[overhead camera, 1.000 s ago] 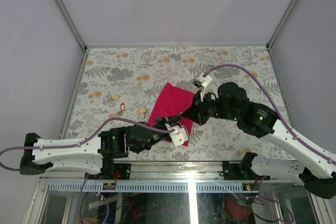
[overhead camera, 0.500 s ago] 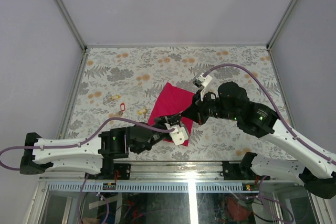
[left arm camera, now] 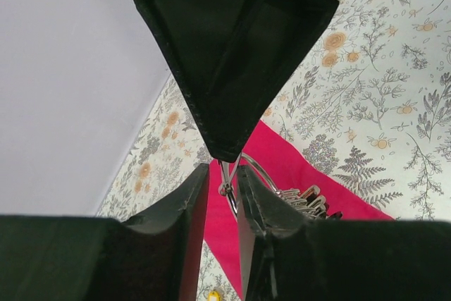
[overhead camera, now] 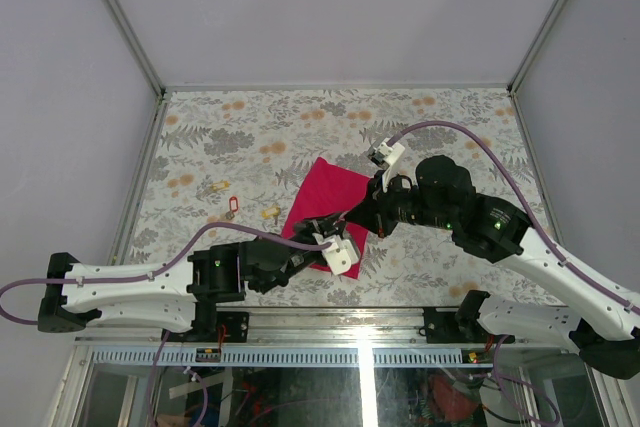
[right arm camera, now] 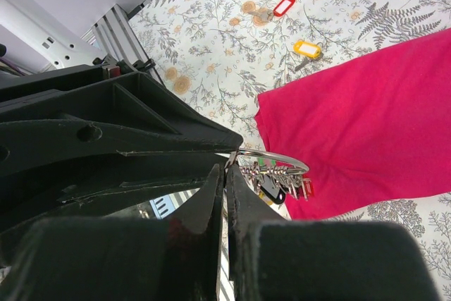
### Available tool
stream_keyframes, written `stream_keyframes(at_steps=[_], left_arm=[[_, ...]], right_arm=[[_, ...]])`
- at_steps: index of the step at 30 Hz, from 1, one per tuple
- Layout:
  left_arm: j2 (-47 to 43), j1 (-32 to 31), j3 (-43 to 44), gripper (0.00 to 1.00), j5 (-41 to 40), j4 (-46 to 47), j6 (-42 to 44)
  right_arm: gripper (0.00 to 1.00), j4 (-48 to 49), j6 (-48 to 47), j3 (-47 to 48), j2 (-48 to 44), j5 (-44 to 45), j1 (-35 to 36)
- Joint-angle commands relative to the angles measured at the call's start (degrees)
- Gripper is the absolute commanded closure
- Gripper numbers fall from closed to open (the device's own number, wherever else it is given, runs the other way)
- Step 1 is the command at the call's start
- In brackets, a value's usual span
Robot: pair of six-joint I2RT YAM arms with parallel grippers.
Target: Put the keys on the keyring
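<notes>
The right pincer (right arm camera: pixel 225 174) looks clenched on the keyring (right arm camera: pixel 278 181) and the left pincer slightly open around it, over the magenta cloth (right arm camera: pixel 366 118). We reckon that thin wire slips free if either tugs sideways. The loose keys (right arm camera: pixel 308 48) lie on the bench (right arm camera: pixel 232 54), well apart.

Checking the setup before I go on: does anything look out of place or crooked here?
Nothing damaged or spilled. The magenta cloth lies skewed to the table edges, and three loose keys sit scattered on the table left of it, apart from the keyring between the left gripper and right gripper.
</notes>
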Motion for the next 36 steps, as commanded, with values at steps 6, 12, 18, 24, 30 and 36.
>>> stream_keyframes(at_steps=[6,12,18,24,30,36], left_arm=[[-1.1,0.1,1.3,0.79,-2.8,6.2,-0.1],[-1.2,0.1,1.2,0.84,-2.8,6.0,-0.2],[-1.0,0.1,1.2,0.83,-3.0,6.0,-0.7],[-1.0,0.1,1.3,0.85,-3.4,6.0,-0.7],[-1.0,0.2,1.5,1.0,-3.5,5.7,-0.8],[-1.5,0.1,1.3,1.0,-3.5,5.7,-0.8]], right_arm=[[1.0,1.4,1.1,2.6,-1.5,-1.4,0.2],[1.0,1.5,1.2,2.6,-2.0,-1.2,0.2],[1.0,1.8,1.2,2.6,-2.5,-1.2,0.2],[1.0,1.8,1.4,2.4,-2.6,-1.4,0.2],[1.0,1.8,1.3,2.4,-2.6,-1.3,0.2],[1.0,1.7,1.2,2.4,-2.8,-1.3,0.1]])
